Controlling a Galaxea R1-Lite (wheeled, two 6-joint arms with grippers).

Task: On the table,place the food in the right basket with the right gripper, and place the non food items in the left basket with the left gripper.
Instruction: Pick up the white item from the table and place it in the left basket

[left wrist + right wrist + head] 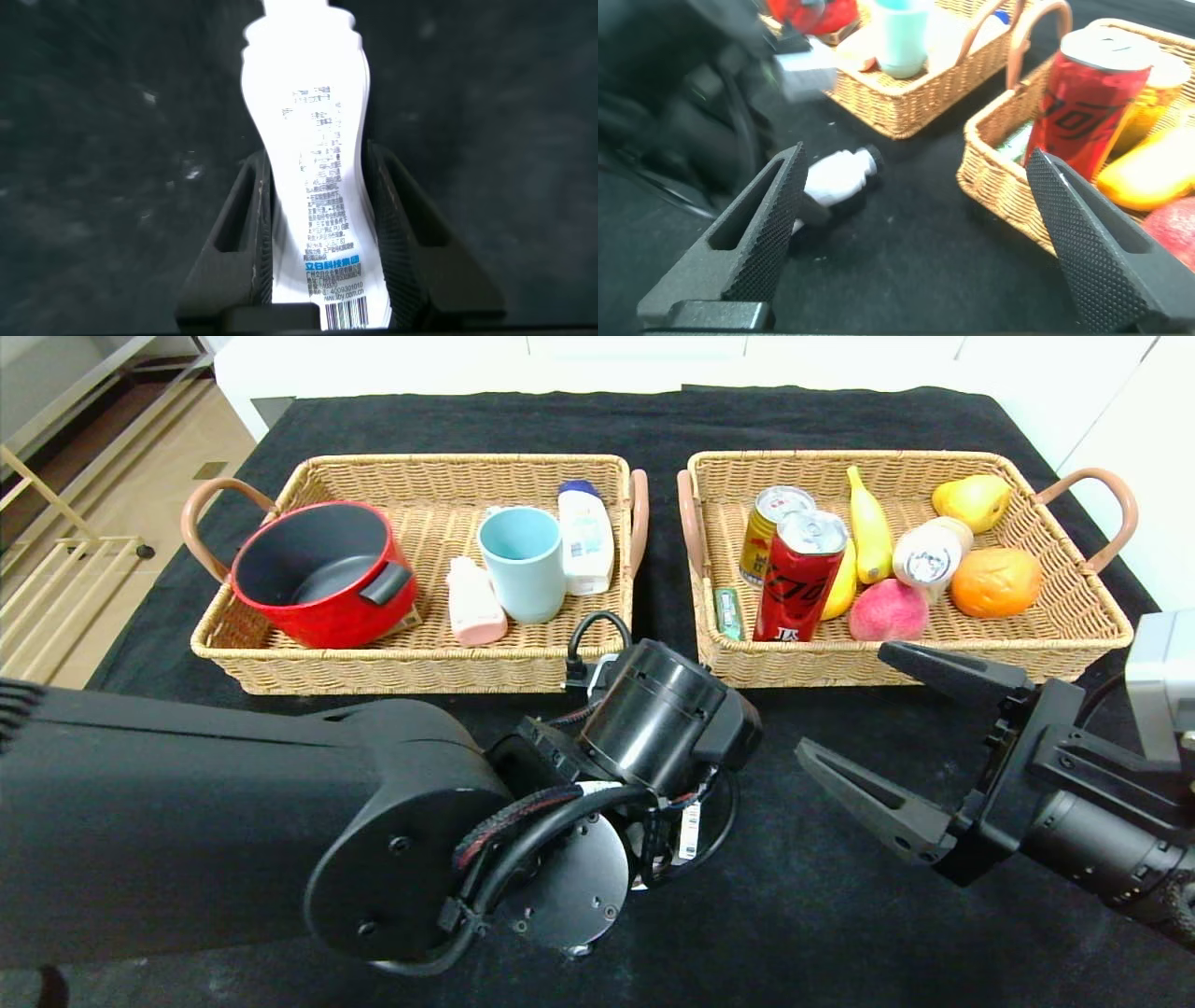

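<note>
A white bottle (313, 121) with a printed label is held just above the black cloth in front of the baskets. My left gripper (315, 154) points down over it, shut on its body with a finger (257, 215) pressed to each side. In the head view the left wrist hides the gripper, and only a strip of the bottle (689, 826) shows. The right wrist view shows the bottle (836, 175) held on its side with its dark cap toward the baskets. My right gripper (842, 700) hangs open and empty in front of the right basket (934, 658).
The left basket (411, 667) holds a red pot (322, 574), a light blue cup (523, 560), a pink bottle (474, 602) and a white bottle (586, 537). The right basket holds a red can (798, 579), a gold can, bananas, a pear, an orange and a peach.
</note>
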